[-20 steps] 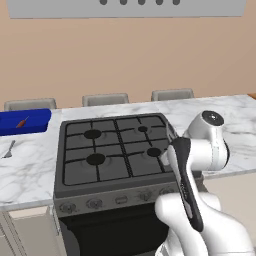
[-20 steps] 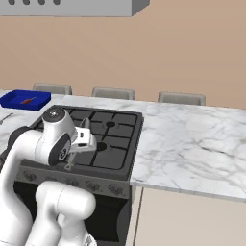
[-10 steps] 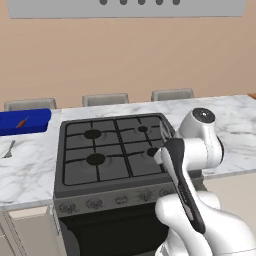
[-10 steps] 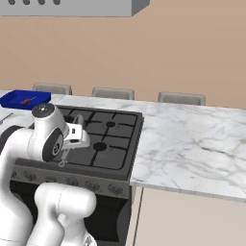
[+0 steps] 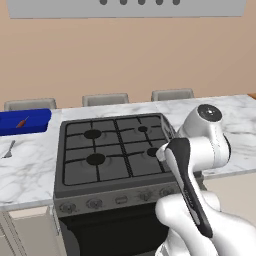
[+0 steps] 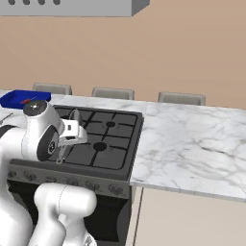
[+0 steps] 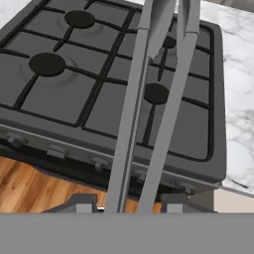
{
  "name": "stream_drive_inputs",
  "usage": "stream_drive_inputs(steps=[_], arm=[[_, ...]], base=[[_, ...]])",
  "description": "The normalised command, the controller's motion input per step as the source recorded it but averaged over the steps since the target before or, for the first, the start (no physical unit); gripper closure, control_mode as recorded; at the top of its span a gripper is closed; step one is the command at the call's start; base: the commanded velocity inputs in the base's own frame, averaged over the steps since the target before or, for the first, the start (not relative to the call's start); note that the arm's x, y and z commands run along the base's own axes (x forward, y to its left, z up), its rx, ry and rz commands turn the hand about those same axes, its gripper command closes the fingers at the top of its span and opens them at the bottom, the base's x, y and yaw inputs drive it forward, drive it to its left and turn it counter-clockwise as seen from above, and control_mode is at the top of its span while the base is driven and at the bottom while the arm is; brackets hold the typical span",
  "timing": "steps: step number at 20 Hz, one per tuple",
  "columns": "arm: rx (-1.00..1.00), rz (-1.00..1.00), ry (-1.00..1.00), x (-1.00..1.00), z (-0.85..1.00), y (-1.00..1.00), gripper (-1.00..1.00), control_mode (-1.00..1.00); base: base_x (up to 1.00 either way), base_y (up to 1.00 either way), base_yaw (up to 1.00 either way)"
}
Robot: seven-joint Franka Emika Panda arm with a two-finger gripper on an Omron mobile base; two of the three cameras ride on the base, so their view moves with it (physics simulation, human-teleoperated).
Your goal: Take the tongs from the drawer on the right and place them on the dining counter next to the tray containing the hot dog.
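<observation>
My gripper (image 7: 128, 204) is shut on the tongs (image 7: 130, 124), whose two slim grey arms run up from between the fingertips. They hang over the front right burners of the black stove (image 7: 74, 84). In the right base view the gripper (image 6: 72, 133) hovers above the stove's front left part. The blue tray (image 5: 25, 122) stands far left on the marble dining counter (image 5: 30, 172) and holds the small reddish hot dog (image 5: 22, 122). The tray (image 6: 24, 98) also appears at the far left of the right base view. The drawer is out of view.
A small silver fork (image 5: 8, 149) lies on the marble just in front of the tray. Wide marble counter (image 6: 192, 144) stretches right of the stove. Chair backs (image 5: 105, 99) line the far edge. A range hood (image 5: 125, 7) hangs overhead.
The arm has swung a little to the left over the stove, carrying the tongs with it. The tray, the fork and the cameras have not moved.
</observation>
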Motion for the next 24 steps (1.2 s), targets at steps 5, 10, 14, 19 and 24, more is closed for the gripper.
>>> stream_drive_inputs(steps=[5,10,14,19,24], arm=[[0.0,0.0,-0.08,-0.25,0.34,0.0,1.0,-1.0],[0.0,0.0,-0.1,-0.38,0.24,0.0,1.0,-1.0],[0.0,0.0,-0.1,-0.52,0.04,0.0,1.0,-1.0],[0.0,0.0,-0.05,-0.56,0.0,0.0,1.0,-1.0],[0.0,0.0,-0.04,-0.41,-0.02,0.0,1.0,-1.0]], base=[[0.0,0.0,0.0],[0.0,0.0,0.0],[0.0,0.0,0.0],[0.0,0.0,0.0],[0.0,0.0,0.0]])
